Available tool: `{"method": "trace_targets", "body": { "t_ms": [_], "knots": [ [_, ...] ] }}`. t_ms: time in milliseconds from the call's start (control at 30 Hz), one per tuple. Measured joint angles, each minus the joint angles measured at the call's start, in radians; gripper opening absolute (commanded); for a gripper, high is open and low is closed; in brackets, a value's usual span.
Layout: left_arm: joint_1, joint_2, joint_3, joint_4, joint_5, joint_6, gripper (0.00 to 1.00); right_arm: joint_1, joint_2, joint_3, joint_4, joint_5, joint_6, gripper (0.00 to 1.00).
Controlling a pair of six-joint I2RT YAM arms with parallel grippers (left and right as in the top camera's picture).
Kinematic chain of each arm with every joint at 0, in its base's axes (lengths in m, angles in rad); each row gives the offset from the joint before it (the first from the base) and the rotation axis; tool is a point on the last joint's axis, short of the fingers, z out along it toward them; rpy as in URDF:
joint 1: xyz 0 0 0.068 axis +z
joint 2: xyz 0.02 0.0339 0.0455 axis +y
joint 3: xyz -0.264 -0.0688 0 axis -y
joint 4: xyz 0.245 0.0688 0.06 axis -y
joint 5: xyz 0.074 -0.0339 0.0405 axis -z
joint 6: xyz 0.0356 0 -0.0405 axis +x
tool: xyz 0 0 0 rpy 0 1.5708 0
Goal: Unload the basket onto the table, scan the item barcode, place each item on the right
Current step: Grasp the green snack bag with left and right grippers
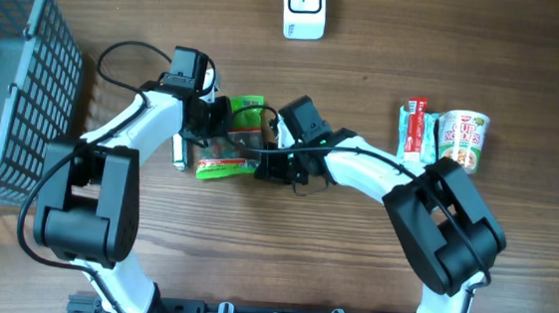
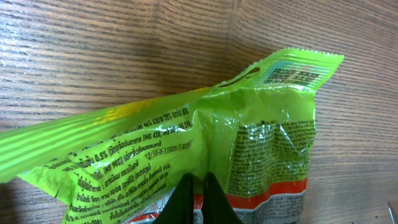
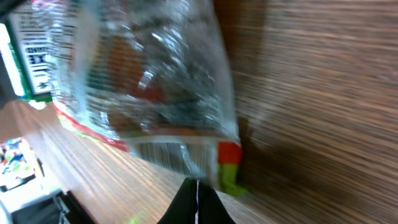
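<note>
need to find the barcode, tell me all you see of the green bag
The bag is crinkly green plastic film with an orange band, black print and crimped end seals. It is at the middle of the table. The left claw is shut over the middle of the bag and the right claw is shut at an edge. Blurred barcode-like bars show by the right claw.

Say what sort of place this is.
Probably a mock shop checkout on a wooden table: a grey basket at one side, a white device resembling a barcode scanner, and packaged groceries such as cup noodles and a green snack packet.
</note>
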Motion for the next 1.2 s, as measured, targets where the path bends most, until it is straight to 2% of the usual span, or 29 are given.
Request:
{"method": "trace_targets", "body": {
  "t_ms": [200,367,400,467,533,600,667,967,1133,1200],
  "knots": [
    [0.0,-0.026,0.006,-0.009,0.012,-0.006,0.04,-0.024,-0.09,-0.011,0.013,0.016,0.0,0.06],
    [0.0,-0.084,0.014,-0.097,0.009,-0.026,0.13,-0.021,-0.11,-0.011,0.043,0.016,-0.016,0.21],
    [0.0,-0.086,0.016,-0.119,-0.005,-0.029,0.18,-0.021,-0.11,-0.011,0.053,0.016,-0.026,0.23],
    [0.0,-0.086,0.017,-0.165,-0.054,-0.038,0.49,-0.021,-0.11,-0.011,0.072,0.022,-0.051,0.24],
    [0.0,-0.086,0.017,-0.184,-0.104,-0.048,0.53,-0.021,-0.11,-0.011,0.071,0.039,-0.071,0.25],
    [0.004,-0.086,0.017,-0.184,-0.139,-0.056,0.67,-0.021,-0.11,-0.011,0.064,0.055,-0.085,0.25],
    [0.01,-0.087,0.017,-0.18,-0.156,-0.058,0.71,-0.021,-0.11,-0.011,0.055,0.069,-0.101,0.25],
    [0.038,-0.077,0.017,-0.143,-0.192,-0.066,0.71,-0.021,-0.11,-0.011,0.052,0.133,-0.117,0.26],
    [0.037,-0.016,0.017,-0.105,-0.179,-0.057,0.69,-0.021,-0.11,-0.011,0.053,0.159,-0.118,0.25],
    [0.037,0.002,0.019,-0.089,-0.162,-0.05,0.63,-0.021,-0.11,-0.011,0.053,0.163,-0.118,0.26]
  ]
}}
